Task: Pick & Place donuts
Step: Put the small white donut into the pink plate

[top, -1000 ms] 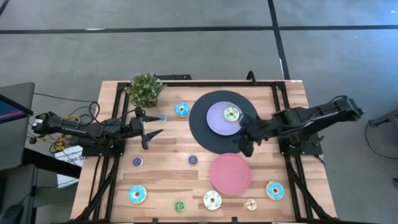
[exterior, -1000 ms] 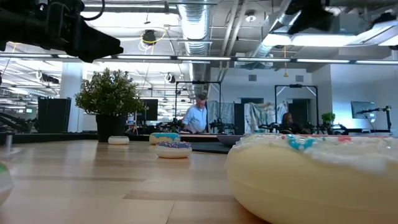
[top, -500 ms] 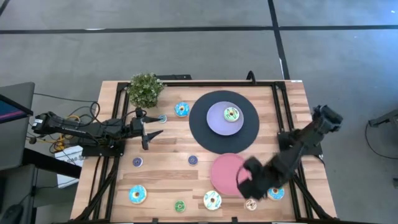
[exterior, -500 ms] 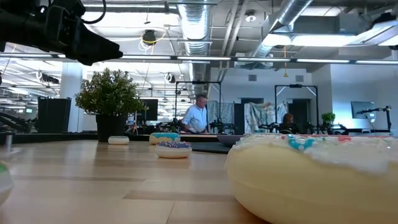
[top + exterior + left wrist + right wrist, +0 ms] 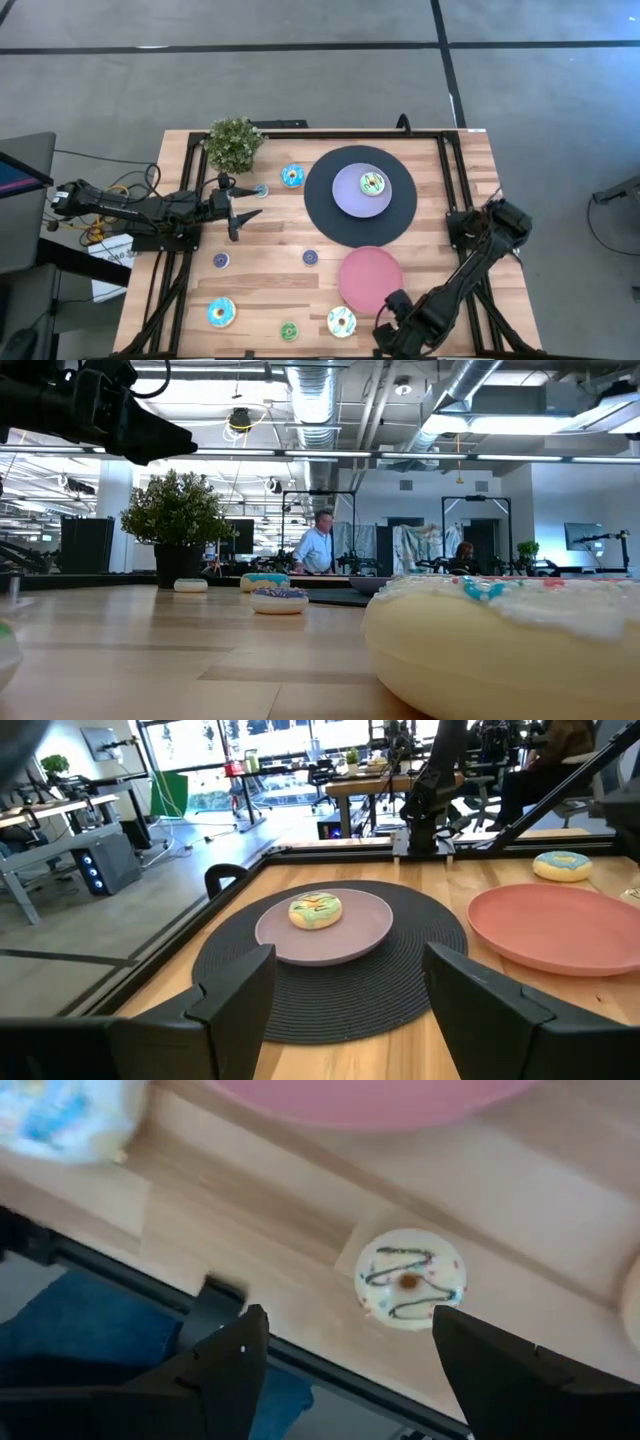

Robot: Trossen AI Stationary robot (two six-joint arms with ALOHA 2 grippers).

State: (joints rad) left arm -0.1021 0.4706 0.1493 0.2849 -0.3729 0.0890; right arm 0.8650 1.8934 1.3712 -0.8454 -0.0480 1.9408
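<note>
1. I count one green-iced donut (image 5: 373, 183) placed on the lavender plate (image 5: 349, 196), upper centre of the high view; the pink plate (image 5: 368, 278) below it is bare.
2. Left on the table: the blue donut (image 5: 292, 176) beside the black disc (image 5: 325, 215), two tiny ones mid-frame, and a row along the lower edge including the big blue one (image 5: 221, 312).
3. My right gripper (image 5: 345, 1355), at the bottom edge of the high view, hangs spread wide over a small white donut (image 5: 410, 1279), gripping nothing.
4. My left gripper (image 5: 345, 980) waits at the left, fingers apart and empty.
5. I judge most of the job remains.
</note>
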